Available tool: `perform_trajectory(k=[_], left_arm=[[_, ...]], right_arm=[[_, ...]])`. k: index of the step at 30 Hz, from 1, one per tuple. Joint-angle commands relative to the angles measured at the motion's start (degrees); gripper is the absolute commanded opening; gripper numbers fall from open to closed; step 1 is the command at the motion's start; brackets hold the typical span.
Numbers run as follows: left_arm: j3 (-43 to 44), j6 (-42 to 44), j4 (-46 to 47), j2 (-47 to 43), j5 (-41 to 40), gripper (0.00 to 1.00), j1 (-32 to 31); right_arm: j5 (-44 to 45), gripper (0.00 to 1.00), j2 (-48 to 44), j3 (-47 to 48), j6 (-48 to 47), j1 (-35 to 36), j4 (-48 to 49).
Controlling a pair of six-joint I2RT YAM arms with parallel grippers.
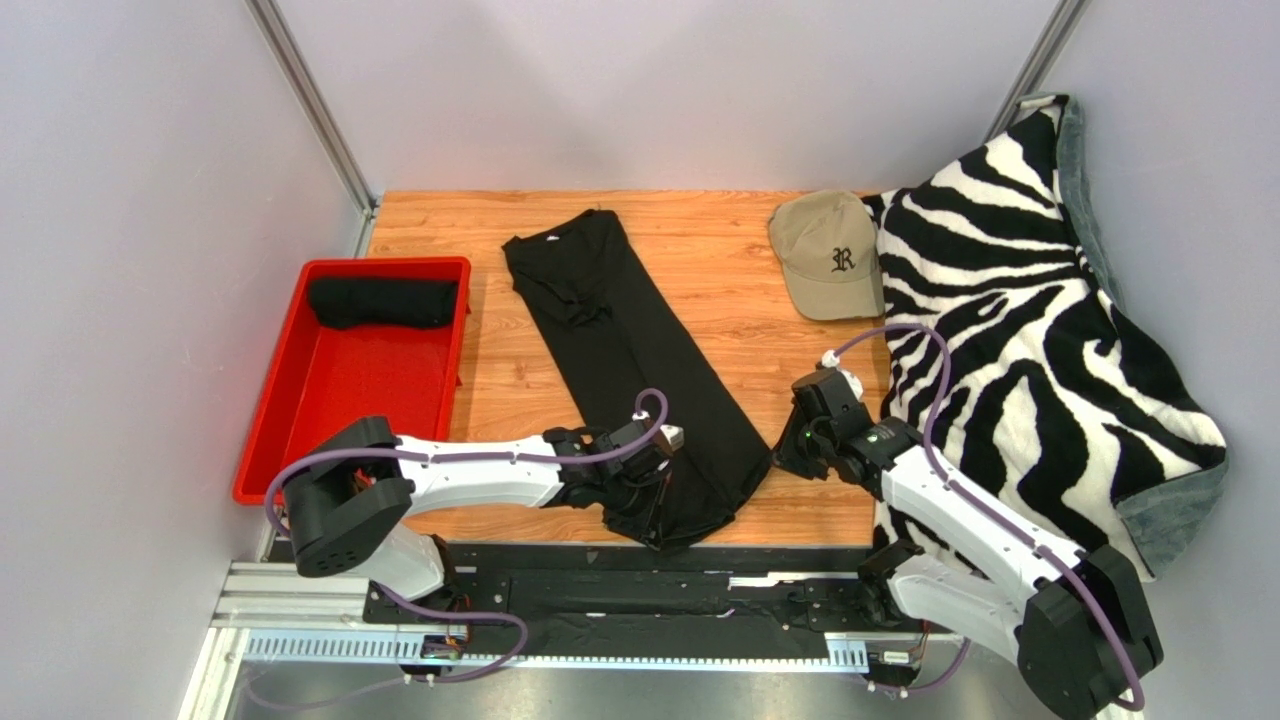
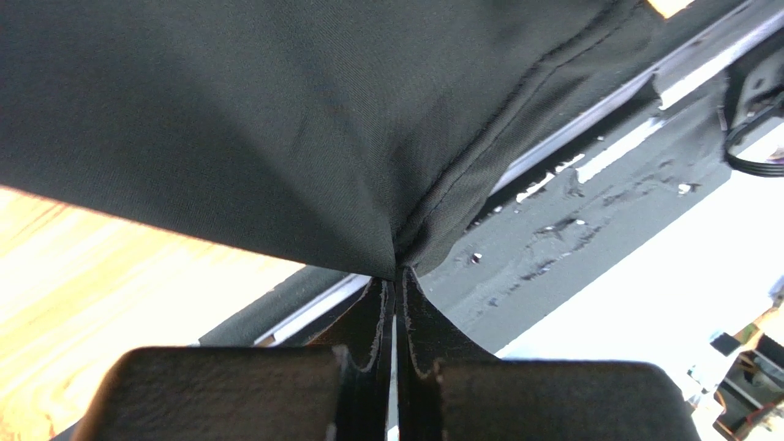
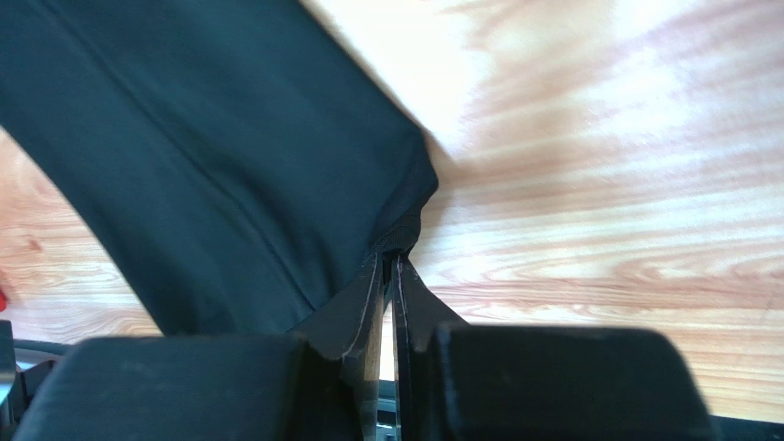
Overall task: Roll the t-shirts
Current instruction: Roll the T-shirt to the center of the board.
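Left end effector (image 1: 646, 468) (image 2: 397, 276): closed tight, its tips pinching the near left hem of the black t-shirt (image 1: 631, 338) (image 2: 276, 119); in the left wrist view the cloth fans up from the pinch, with the desk's near edge and the dark mounting rail below it.
Right end effector (image 1: 792, 450) (image 3: 391, 262): narrowed onto the near right corner of the same shirt; in the right wrist view that corner runs into the tips, over bare wood.
Black t-shirt: folded into a long strip, lying slantwise on the desk (image 1: 721, 255), collar at the far end, hem bunched at the near edge between the two arms.
Red tray (image 1: 361, 413): left of the shirt, at the desk's left side.
Rolled t-shirt (image 1: 383, 303): black, lying across the far end of the tray.
Cap (image 1: 830, 255): tan, with a dark letter on the front, on the far right of the desk, just beside the blanket.
Zebra blanket (image 1: 1037, 345): heaped along the right side, from near to far.
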Motion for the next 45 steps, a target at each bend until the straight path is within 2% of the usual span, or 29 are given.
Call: perform_trajectory(k=[1, 17, 36, 39, 40, 43, 45], left_arm=[[0.8, -1.1, -1.5, -4.4, -1.3, 0.0, 2.4], [-1.9, -0.2, -0.5, -5.6, 1.5, 0.0, 14.1], [-3.1, -1.0, -1.5, -5.9, 5.5, 0.0, 22.0], [-3.5, -1.1, -2.2, -7.6, 5.6, 0.12, 22.6], [-3.7, -1.0, -2.5, -9.1, 5.0, 0.25, 22.6], [-4.3, 0.1, -4.6, -13.4, 3.3, 0.51, 22.8], [-5.4, 0.8, -5.9, -15.8, 1.6, 0.62, 22.8]], right_arm=[[1.5, 0.1, 2.3, 4.7, -1.3, 0.6, 0.5], [1.5, 0.07, 16.1, 17.4, -3.1, 1.1, 4.0], [0.4, 0.05, 30.3, 25.7, -5.4, 1.1, 8.1], [0.4, 0.05, 31.5, 26.3, -5.6, 1.1, 8.5], [0.4, 0.05, 31.8, 26.7, -5.6, 1.1, 8.6], [0.5, 0.05, 33.2, 27.9, -6.0, 1.1, 8.6], [0.3, 0.05, 34.0, 28.8, -6.1, 1.0, 8.5]])
